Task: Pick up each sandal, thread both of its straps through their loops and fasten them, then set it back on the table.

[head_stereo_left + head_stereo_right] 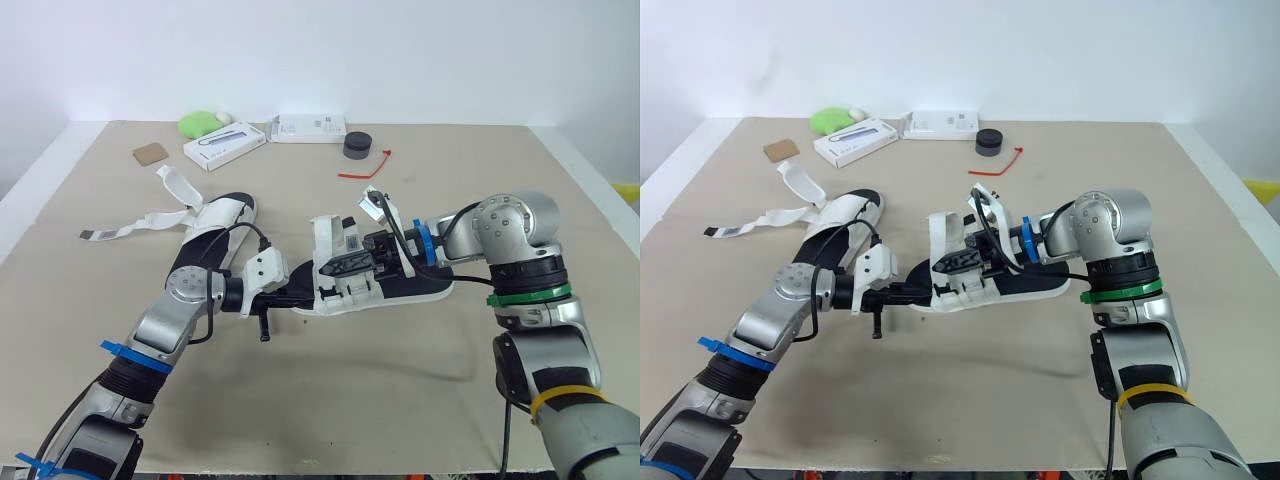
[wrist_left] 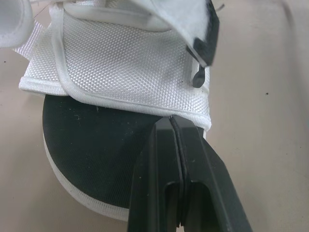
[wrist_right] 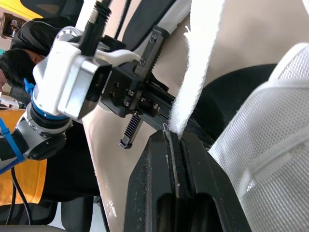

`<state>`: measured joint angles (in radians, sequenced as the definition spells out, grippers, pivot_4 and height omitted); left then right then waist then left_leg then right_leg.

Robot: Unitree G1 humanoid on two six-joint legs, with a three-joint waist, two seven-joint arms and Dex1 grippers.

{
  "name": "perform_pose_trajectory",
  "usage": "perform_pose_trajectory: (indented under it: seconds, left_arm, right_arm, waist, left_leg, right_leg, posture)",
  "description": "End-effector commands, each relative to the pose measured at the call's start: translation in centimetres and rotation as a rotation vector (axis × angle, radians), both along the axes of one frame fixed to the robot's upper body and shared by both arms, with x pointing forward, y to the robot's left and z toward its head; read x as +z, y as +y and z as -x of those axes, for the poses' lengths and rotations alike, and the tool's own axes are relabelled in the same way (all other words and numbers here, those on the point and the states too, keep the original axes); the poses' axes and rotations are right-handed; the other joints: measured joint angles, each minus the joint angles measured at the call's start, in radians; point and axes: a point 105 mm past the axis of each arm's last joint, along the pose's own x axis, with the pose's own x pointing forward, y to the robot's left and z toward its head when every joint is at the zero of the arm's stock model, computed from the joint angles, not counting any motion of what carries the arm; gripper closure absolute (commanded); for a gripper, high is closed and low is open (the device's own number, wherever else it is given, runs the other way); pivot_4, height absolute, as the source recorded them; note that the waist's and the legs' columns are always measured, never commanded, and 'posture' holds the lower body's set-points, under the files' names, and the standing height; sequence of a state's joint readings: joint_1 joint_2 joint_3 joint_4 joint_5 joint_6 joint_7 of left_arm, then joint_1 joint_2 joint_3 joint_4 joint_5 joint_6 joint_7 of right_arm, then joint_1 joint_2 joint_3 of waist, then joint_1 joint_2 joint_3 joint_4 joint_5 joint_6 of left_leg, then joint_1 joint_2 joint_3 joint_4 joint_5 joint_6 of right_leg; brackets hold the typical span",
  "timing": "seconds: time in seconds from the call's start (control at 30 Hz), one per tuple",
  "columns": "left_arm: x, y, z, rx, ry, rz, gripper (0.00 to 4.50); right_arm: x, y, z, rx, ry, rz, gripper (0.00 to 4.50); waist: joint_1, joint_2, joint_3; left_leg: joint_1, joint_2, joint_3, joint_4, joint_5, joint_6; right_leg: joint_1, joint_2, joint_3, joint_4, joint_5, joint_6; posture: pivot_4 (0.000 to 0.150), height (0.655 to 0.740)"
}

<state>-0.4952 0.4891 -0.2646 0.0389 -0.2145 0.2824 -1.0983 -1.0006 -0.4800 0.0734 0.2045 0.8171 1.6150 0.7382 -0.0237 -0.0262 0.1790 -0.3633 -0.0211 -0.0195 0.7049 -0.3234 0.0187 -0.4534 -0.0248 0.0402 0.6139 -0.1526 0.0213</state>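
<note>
Here, two white sandals with black soles on the tan desk (image 1: 450, 400), and two grippers. Mid-desk, centre sandal (image 1: 400, 290) pinched twice: left gripper (image 1: 300, 292) fingers (image 2: 159, 169) pressed together on its mesh upper's edge, right gripper (image 1: 352, 262) fingers (image 3: 154, 179) clamped on its loose white strap (image 3: 195, 72). Off to the left, second sandal (image 1: 215, 225) lying flat, straps splayed, untouched.

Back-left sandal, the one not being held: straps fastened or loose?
Loose: the far sandal has its long strap spread out on the table, end free.
</note>
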Motion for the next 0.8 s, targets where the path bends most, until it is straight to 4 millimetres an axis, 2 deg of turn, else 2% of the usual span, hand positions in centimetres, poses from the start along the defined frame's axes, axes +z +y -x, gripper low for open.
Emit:
perform_pose_trajectory:
  seconds: [0.03, 0.57, 0.8]
  left_arm:
    - [-0.2, 0.3, 0.0, 0.003, 0.002, -0.013, 4.50]
    - [-0.2, 0.2, 0.1, 0.002, 0.003, -0.012, 4.50]
    - [-0.2, 0.2, 0.1, 0.000, 0.003, -0.012, 4.50]
  right_arm:
    - [0.8, -0.2, -0.1, -0.006, -0.030, -0.007, 4.46]
    - [1.1, 0.0, -0.6, -0.029, -0.039, -0.018, 4.46]
    - [2.0, 0.0, -0.8, -0.028, -0.059, -0.034, 4.46]
  waist:
    - [0.000, 0.000, 0.000]
    - [0.000, 0.000, 0.000]
    - [0.000, 0.000, 0.000]
  left_leg:
    - [0.000, 0.000, 0.000, 0.000, 0.000, 0.000]
    - [0.000, 0.000, 0.000, 0.000, 0.000, 0.000]
    - [0.000, 0.000, 0.000, 0.000, 0.000, 0.000]
  right_leg:
    - [0.000, 0.000, 0.000, 0.000, 0.000, 0.000]
    - [0.000, 0.000, 0.000, 0.000, 0.000, 0.000]
    - [0.000, 0.000, 0.000, 0.000, 0.000, 0.000]
  posture:
    - [0.150, 0.7400]
    - [0.150, 0.7400]
    - [0.150, 0.7400]
